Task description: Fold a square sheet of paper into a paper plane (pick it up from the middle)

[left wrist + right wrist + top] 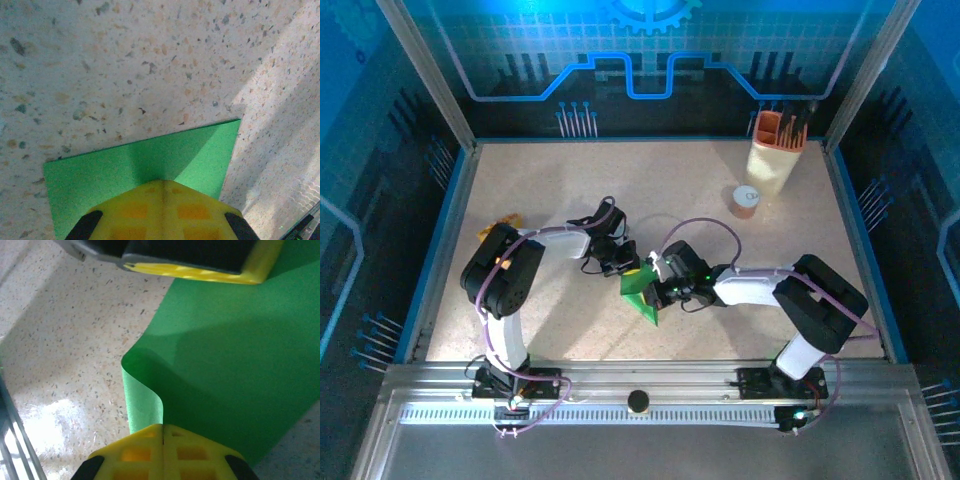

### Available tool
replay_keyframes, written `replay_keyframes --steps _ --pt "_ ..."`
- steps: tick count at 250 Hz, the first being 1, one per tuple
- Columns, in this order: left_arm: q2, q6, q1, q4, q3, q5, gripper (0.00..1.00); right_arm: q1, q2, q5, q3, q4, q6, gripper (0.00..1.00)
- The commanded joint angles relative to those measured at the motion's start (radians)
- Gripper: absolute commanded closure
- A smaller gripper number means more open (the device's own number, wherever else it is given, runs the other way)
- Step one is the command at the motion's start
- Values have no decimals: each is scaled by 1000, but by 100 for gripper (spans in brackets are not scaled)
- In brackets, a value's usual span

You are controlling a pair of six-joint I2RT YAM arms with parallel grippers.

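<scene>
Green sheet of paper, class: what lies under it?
The speckled table lies under the green sheet of paper, with one edge curling up into the shut right gripper. Anything beneath the sheet's middle is covered.

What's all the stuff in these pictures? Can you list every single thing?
square sheet of paper: one, bright green, middle of the table, one edge curled up
snack packet: one, yellow-orange, left side, partly behind the left arm
tub: one, cream with an orange insert and dark sticks, far right corner
small cup: one, orange-brown with a pale top, just in front of the tub
table: one, speckled beige
arms: two, black and white, left arm and right arm, near edge
left gripper: one, yellow, shut, over the paper
right gripper: one, yellow, shut on the paper's curled edge
</scene>
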State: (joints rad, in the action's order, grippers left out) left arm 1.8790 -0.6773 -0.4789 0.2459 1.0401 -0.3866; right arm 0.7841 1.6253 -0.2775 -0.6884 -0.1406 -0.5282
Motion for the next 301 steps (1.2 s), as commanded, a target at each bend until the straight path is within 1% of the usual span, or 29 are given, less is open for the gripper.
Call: replay_keyframes --steps 1,301 --pt "23 13 -8 37 -30 35 100 -17 11 20 -15 23 -4 99" --pt "-3 5 -6 47 -14 34 100 -22 31 52 9 22 -9 99"
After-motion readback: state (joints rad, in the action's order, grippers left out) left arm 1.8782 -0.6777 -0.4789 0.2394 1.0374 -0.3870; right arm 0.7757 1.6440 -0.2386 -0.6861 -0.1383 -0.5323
